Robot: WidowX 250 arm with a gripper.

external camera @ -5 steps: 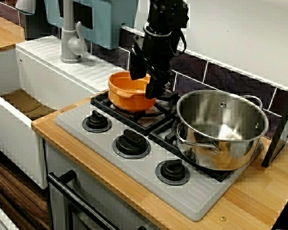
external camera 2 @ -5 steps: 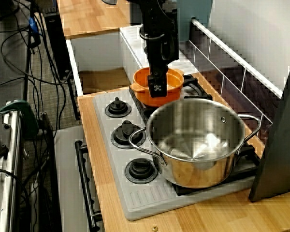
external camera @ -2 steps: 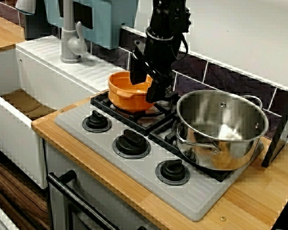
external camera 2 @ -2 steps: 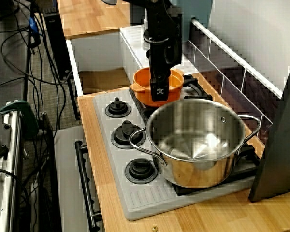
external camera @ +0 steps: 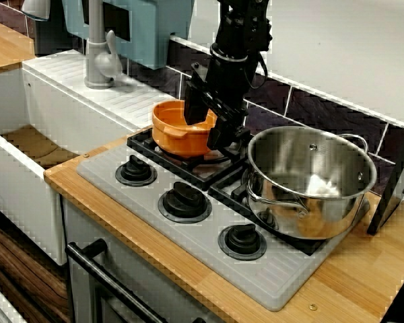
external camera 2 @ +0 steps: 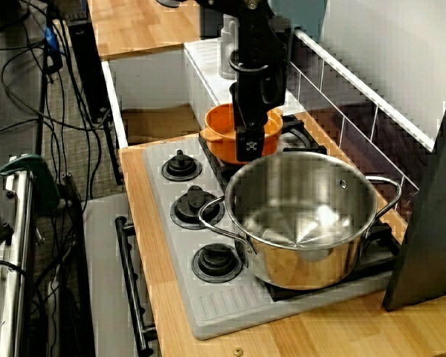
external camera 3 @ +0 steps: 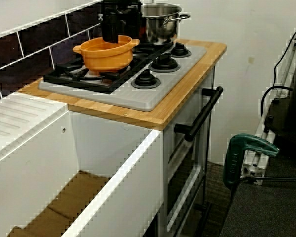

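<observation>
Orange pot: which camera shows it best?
Low view from the sink end: orange pot nearly whole, both handles clear. Front view: claw covers its right side. View along the counter: claw hides its middle.

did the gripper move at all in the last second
Yes. In the front view the gripper has shifted slightly right, toward the steel pot, and its fingers still straddle the right rim of the orange bowl.

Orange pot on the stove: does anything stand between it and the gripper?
Nothing visible does. The gripper is right at the orange pot, jaws open, seemingly one on each side of the rim nearest the steel pot. That pot stands beside them on the next burner, not between.
</observation>
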